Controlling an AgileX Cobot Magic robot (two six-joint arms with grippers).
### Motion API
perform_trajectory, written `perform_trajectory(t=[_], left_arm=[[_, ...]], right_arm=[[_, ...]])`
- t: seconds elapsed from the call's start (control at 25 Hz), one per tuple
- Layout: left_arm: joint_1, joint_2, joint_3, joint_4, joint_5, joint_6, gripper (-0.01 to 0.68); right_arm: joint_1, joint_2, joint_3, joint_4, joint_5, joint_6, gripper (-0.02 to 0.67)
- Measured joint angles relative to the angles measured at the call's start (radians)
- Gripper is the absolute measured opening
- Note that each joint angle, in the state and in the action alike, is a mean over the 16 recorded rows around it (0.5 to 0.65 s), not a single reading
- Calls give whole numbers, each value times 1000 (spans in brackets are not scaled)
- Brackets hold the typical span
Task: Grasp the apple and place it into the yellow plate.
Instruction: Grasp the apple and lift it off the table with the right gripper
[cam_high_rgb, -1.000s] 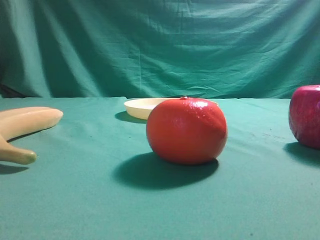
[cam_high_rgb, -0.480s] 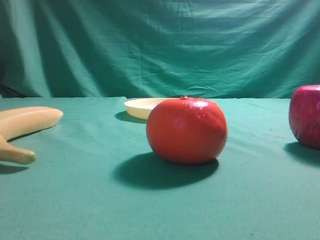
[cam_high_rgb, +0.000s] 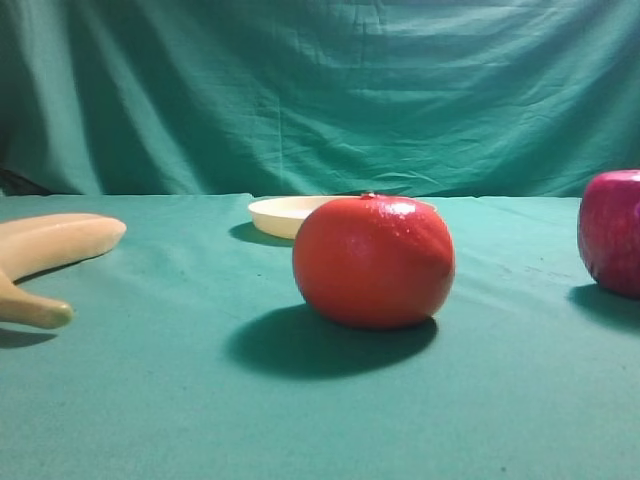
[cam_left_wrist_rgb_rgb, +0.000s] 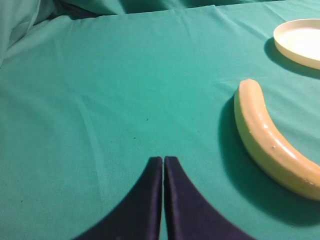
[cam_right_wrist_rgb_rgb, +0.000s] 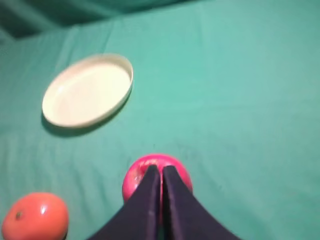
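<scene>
Apple (cam_right_wrist_rgb_rgb: 156, 177): directly under my right tool (cam_right_wrist_rgb_rgb: 162, 172), fingers pressed together, nothing held; yellow plate (cam_right_wrist_rgb_rgb: 88, 91) upper left; left tool (cam_left_wrist_rgb_rgb: 163, 162), likewise pressed together, nowhere near.

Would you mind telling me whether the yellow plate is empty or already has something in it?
Empty. In the right wrist view the yellow plate shows only its bare inside, and the apple sits on the cloth, apart from it.

Bare cloth btwn apple (cam_right_wrist_rgb_rgb: 156, 176) & yellow plate (cam_right_wrist_rgb_rgb: 88, 90), orange fruit (cam_right_wrist_rgb_rgb: 35, 216) off-path
</scene>
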Motion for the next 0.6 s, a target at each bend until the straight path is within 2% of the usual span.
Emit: perform_trajectory(t=[0.16,0.28,0.4,0.6], left_arm=[[0,0,0,0,0,0,0],[0,0,0,0,0,0,0],[0,0,0,0,0,0,0],[0,0,0,0,0,0,0]], right_arm=[[88,135,-104,-122,98,45,6],[157,232,-170,-223,151,109,45],[222,320,-218,-322,180,195,135],[283,440,-264,-460,202,354,335]])
